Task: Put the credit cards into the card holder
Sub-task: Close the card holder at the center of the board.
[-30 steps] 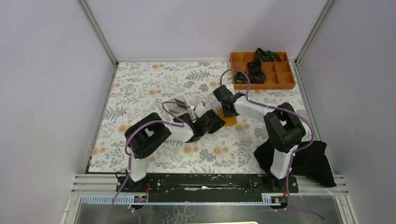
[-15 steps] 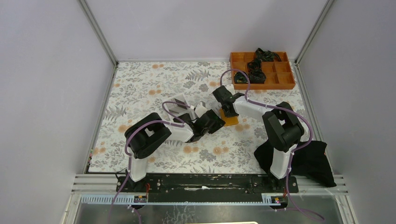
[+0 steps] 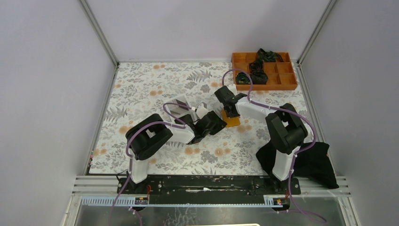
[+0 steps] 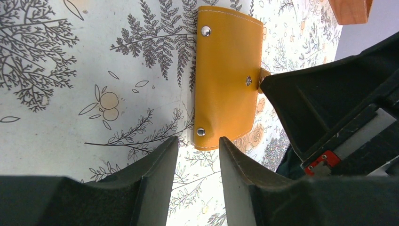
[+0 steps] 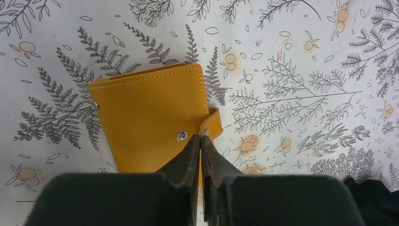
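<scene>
Holders: one holder (image 5: 150, 117), closed, flat on the surface (image 3: 155, 80), just right of its middle.
Snaps: three on the holder's face in my left wrist view.
Tools: two, one per arm.
Right tool (image 5: 202, 141): fingers all but together, pinching the holder's small tab at its edge.
Left tool (image 4: 197, 146): partly open, gripping nothing, its tips just short of the holder's short edge.
Trays: one tray (image 3: 288, 86), at the far right corner.
Cloths: one black cloth (image 3: 315, 162), at the near right corner beside my right arm's base.
Change: a second ago my right tool's fingers stood apart. They have since closed on the tab.
Unchanged: my left tool's gap and the holder's place.
</scene>
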Available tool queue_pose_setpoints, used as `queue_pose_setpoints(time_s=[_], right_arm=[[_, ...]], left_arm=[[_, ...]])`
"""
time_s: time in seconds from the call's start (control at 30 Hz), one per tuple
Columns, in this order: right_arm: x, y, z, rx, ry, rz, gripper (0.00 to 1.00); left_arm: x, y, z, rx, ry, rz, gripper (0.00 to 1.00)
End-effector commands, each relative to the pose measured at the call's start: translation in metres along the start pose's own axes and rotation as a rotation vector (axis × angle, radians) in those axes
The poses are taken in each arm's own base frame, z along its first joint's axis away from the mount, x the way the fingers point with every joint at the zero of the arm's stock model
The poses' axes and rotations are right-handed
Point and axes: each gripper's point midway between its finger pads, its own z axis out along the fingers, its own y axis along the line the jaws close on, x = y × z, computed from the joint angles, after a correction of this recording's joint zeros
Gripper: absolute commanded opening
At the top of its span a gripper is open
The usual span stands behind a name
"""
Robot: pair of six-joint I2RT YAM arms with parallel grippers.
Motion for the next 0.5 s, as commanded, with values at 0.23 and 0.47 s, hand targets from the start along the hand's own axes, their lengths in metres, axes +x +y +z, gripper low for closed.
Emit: queue_pose_setpoints(time_s=[0.23, 0.47], right_arm=[[-0.013, 0.001, -0.018, -0.04, -0.033, 0.009, 0.0], [-0.014, 0.011, -0.021, -0.088, -0.028, 0.009, 0.0]], left_arm=[[0.048, 0.191, -0.036, -0.574, 0.19, 0.204, 0.47], [0.048, 0.191, -0.037, -0.574, 0.193, 0.212, 0.47]])
